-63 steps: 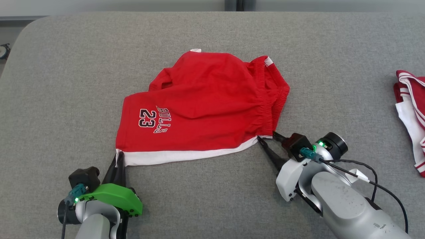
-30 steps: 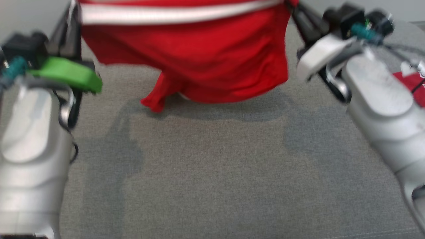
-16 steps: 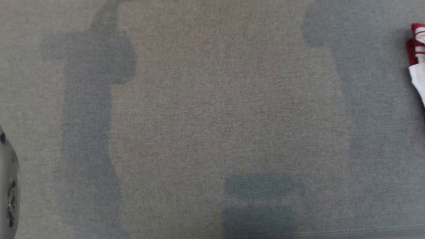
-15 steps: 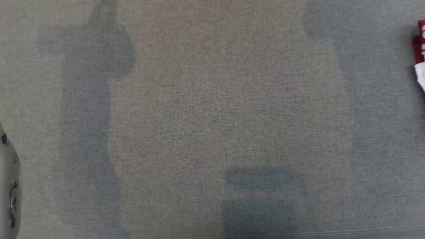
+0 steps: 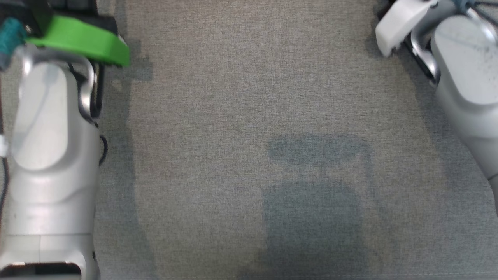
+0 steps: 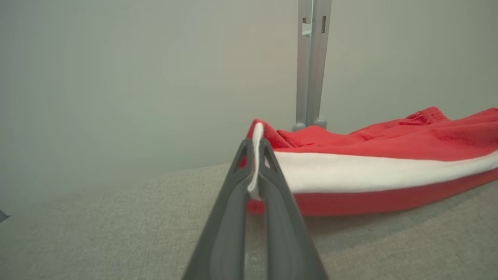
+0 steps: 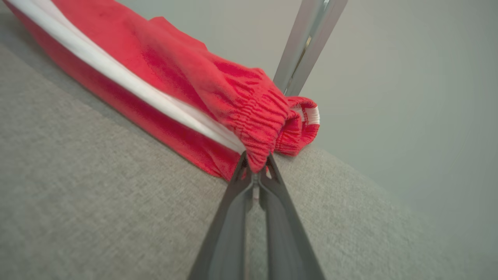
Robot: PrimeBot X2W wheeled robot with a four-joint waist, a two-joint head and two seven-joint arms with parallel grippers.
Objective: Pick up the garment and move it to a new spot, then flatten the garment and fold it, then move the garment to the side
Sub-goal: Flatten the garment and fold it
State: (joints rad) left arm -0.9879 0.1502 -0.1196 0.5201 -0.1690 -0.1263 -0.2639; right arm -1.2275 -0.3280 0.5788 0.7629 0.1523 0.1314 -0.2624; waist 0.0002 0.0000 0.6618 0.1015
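- Red shorts (image 6: 389,136) with a white stripe strung between both grippers, low over grey fabric surface (image 5: 233,97);
- left gripper (image 6: 255,146) clamped on white-trimmed corner;
- right gripper (image 7: 256,161) clamped on elastic waistband.

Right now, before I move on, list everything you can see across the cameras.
Shorts: one, red with a white stripe, stretched between both grippers over the table.
Table: one, grey fabric-covered, underneath.
Metal post: one, silver, upright behind the shorts.
Wall: one, pale, behind the table.
Left gripper: one, dark, shut on the white-edged corner.
Right gripper: one, dark, shut on the waistband end.
Left forearm: one, pale grey, green wrist cover.
Right forearm: one, pale grey.
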